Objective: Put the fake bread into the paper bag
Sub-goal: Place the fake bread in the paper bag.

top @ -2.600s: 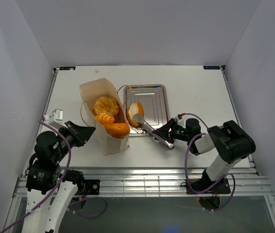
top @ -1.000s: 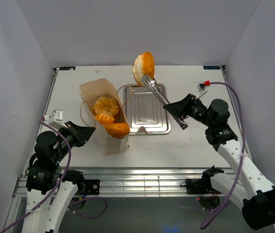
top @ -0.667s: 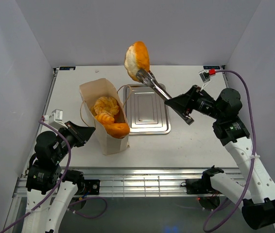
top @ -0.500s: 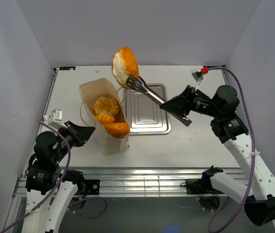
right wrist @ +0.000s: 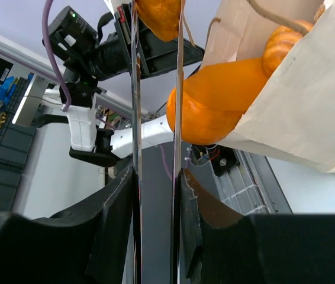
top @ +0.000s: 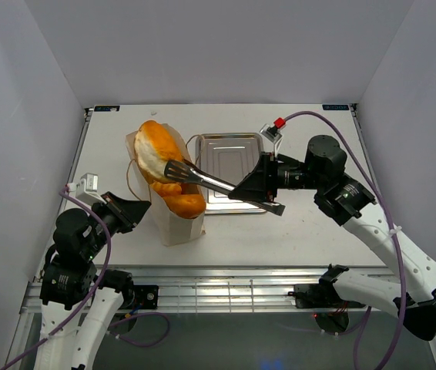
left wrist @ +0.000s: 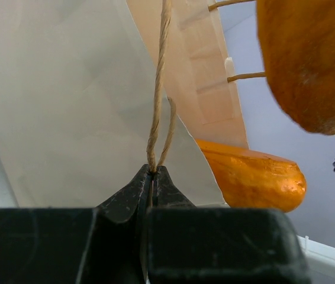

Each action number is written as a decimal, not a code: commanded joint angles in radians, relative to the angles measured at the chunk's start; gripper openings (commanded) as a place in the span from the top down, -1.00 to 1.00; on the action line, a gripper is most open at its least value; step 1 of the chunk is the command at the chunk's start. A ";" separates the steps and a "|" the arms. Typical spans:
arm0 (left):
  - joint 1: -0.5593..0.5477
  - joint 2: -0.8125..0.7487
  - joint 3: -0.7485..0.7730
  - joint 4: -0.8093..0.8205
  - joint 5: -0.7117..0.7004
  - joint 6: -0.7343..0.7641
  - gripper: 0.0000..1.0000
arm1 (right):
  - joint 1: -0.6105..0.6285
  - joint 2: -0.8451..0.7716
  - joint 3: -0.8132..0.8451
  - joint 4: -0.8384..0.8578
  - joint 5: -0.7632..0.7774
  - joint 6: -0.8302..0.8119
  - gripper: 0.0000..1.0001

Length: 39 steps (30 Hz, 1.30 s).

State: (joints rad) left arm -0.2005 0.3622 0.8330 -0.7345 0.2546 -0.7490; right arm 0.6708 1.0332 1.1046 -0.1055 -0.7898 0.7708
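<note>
A pale tan paper bag (top: 173, 227) stands left of centre with its mouth open. An orange loaf (top: 185, 205) pokes out of it, and more fake bread lies deeper inside. My left gripper (top: 135, 208) is shut on the bag's cord handle (left wrist: 158, 89), fingertips pinched together (left wrist: 154, 173). My right gripper (top: 261, 187) is shut on metal tongs (top: 210, 181). The tongs clamp a golden piece of fake bread (top: 155, 150) right over the bag's mouth. In the right wrist view the tong arms (right wrist: 136, 89) run between my jaws (right wrist: 157, 174) toward the bag (right wrist: 309, 100) and the loaf (right wrist: 215, 103).
A silver metal tray (top: 237, 154) lies just right of the bag, under the tongs. The white table (top: 318, 223) is closed in by walls on three sides, and a metal rail runs along its near edge.
My right arm has swung the tongs and the bread left and down, from high over the tray's far edge to over the bag's mouth. The left arm and the bag have stayed still.
</note>
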 commanded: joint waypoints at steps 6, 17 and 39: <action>-0.007 0.018 0.038 -0.017 0.009 -0.001 1.00 | 0.006 0.027 0.135 -0.118 0.119 -0.051 0.79; -0.005 0.020 0.043 -0.014 0.006 0.002 1.00 | 0.006 0.113 0.141 -0.106 0.090 -0.028 0.62; -0.007 0.017 0.044 -0.019 -0.005 0.011 1.00 | 0.006 0.137 0.129 -0.059 0.098 -0.007 -0.02</action>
State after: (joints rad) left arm -0.2005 0.3721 0.8520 -0.7406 0.2504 -0.7486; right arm 0.6727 1.1984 1.2079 -0.2363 -0.6888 0.7750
